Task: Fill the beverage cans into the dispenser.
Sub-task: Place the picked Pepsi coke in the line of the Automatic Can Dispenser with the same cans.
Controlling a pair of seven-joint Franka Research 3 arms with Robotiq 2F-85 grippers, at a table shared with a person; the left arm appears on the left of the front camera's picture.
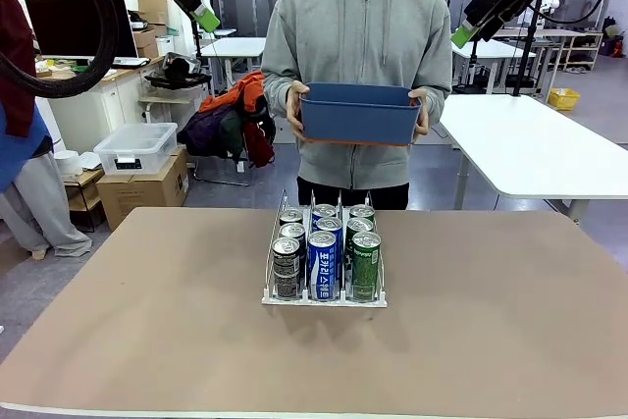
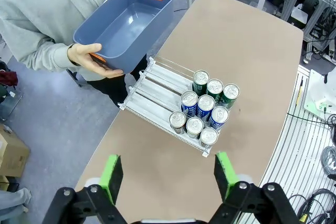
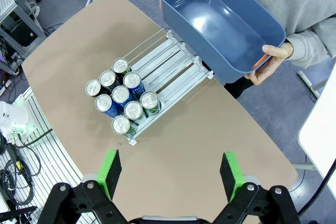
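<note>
Several beverage cans (image 1: 323, 264) stand in the dispenser (image 1: 324, 300) at the middle of the brown table: black ones in the left lane, blue-and-white in the middle, green on the right. From above, the cans (image 2: 205, 107) (image 3: 121, 98) crowd the rack's robot-side end, and the far part of the dispenser (image 2: 152, 90) (image 3: 173, 69) is bare. My left gripper (image 1: 207, 19) (image 2: 168, 174) hangs high at the upper left, open, holding nothing. High at the upper right, my right gripper (image 1: 461, 36) (image 3: 170, 169) is also open with nothing in it.
At the far edge a person holds an empty blue bin (image 1: 359, 113) (image 2: 123, 24) (image 3: 220, 19) in both hands, above and behind the rack. The table (image 1: 147, 321) is bare around the rack. A white table (image 1: 535, 144) stands at the back right.
</note>
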